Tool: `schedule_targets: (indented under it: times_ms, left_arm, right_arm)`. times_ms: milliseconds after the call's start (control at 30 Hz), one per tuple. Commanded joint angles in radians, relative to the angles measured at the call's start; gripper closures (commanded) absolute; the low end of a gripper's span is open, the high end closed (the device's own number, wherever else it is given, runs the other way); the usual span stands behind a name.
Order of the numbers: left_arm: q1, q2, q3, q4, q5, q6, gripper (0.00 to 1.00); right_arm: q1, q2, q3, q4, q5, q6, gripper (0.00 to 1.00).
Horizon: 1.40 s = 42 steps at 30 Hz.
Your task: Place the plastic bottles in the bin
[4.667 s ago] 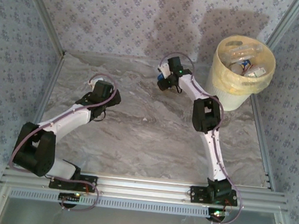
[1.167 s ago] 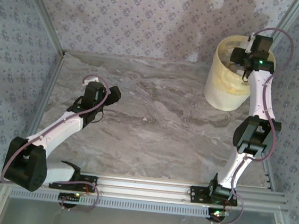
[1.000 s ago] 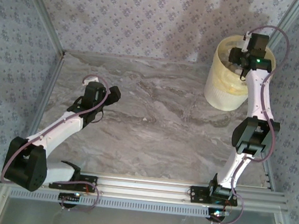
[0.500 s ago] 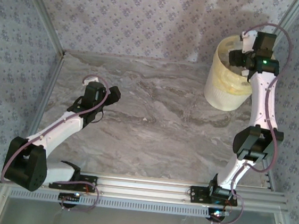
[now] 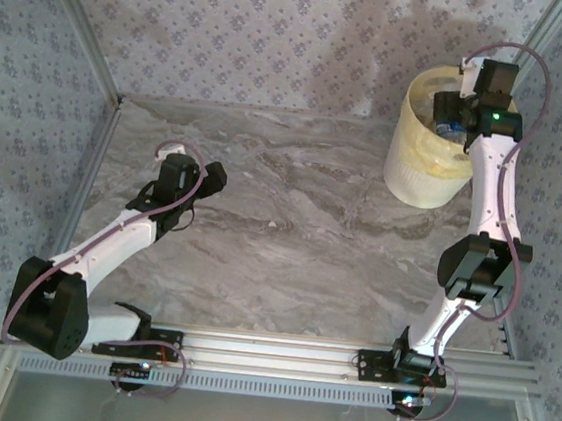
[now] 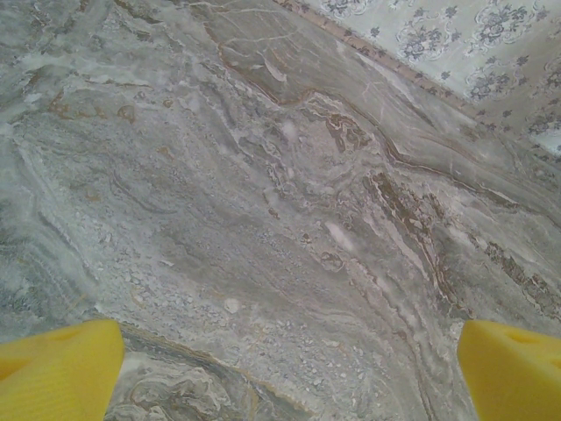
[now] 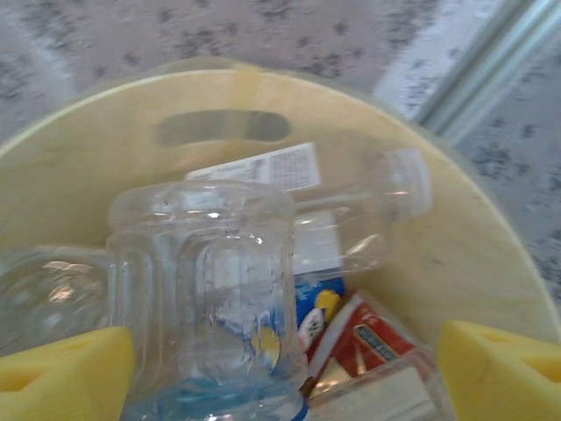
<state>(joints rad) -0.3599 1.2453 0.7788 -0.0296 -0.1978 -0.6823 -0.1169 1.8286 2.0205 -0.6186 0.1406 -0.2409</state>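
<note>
My right gripper [image 5: 453,114] hangs over the cream-yellow bin [image 5: 412,174] at the table's back right. In the right wrist view its yellow pads [image 7: 61,368] stand far apart, so the right gripper [image 7: 280,368] is open. A clear plastic bottle with a blue label [image 7: 202,298] sits loose between them, close to the left pad, above the bin's inside wall [image 7: 105,167]. Below it lie a clear bottle with a white label [image 7: 351,219] and a red-labelled one [image 7: 372,342]. My left gripper [image 5: 216,176] rests open over bare marble [image 6: 289,263] on the left; its pads [image 6: 57,373] hold nothing.
The bin has a handle slot [image 7: 223,127] near its rim. Patterned walls and metal frame rails [image 5: 519,55] close in the table on three sides. The bin stands tight in the back right corner.
The right gripper's jaws have spread wide over the bin and let go of the blue-labelled bottle. The left arm has moved only a little.
</note>
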Motion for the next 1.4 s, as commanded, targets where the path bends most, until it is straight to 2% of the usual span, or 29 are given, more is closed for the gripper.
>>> schedule_targets:
  times_ms: [0, 200, 367, 467, 600, 733, 833, 967, 1100, 1233, 1367]
  left_arm:
    - [0.006, -0.004, -0.001, -0.002, 0.005, -0.002, 0.02]
    - [0.006, -0.026, -0.013, -0.01, -0.011, 0.005, 0.02]
    - [0.006, -0.053, -0.003, -0.033, -0.031, 0.019, 0.02]
    - [0.006, -0.097, -0.001, -0.047, -0.053, 0.042, 0.02]
    - [0.02, -0.169, 0.0, -0.088, -0.107, 0.083, 0.02]
    - [0.052, -0.229, 0.005, -0.142, -0.19, 0.14, 0.02]
    - [0.093, -0.267, 0.008, -0.174, -0.256, 0.19, 0.02]
    - [0.161, -0.297, 0.0, -0.191, -0.338, 0.243, 0.02]
    - [0.238, -0.3, -0.025, -0.172, -0.361, 0.295, 0.02]
    - [0.297, -0.265, -0.065, -0.145, -0.367, 0.293, 0.02]
    - [0.327, -0.222, -0.158, -0.002, -0.374, 0.284, 0.02]
  right_arm:
    - [0.003, -0.008, -0.031, 0.049, 0.187, 0.08, 0.09]
    - [0.004, -0.012, -0.041, 0.029, 0.126, 0.072, 0.1]
    - [0.011, -0.102, -0.022, 0.022, -0.034, 0.135, 0.09]
    - [0.031, -0.207, -0.081, 0.043, -0.134, 0.196, 0.08]
    - [0.076, -0.405, -0.317, 0.193, -0.228, 0.232, 0.05]
    - [0.113, -0.62, -0.668, 0.477, -0.256, 0.319, 0.03]
    - [0.119, -0.747, -0.921, 0.652, -0.239, 0.431, 0.01]
    - [0.119, -0.83, -1.13, 0.738, -0.181, 0.474, 0.0]
    - [0.119, -0.854, -1.253, 0.705, -0.094, 0.485, 0.0]
    - [0.117, -0.864, -1.418, 0.766, 0.014, 0.538, 0.0]
    - [0.107, -0.819, -1.549, 0.872, 0.129, 0.538, 0.0]
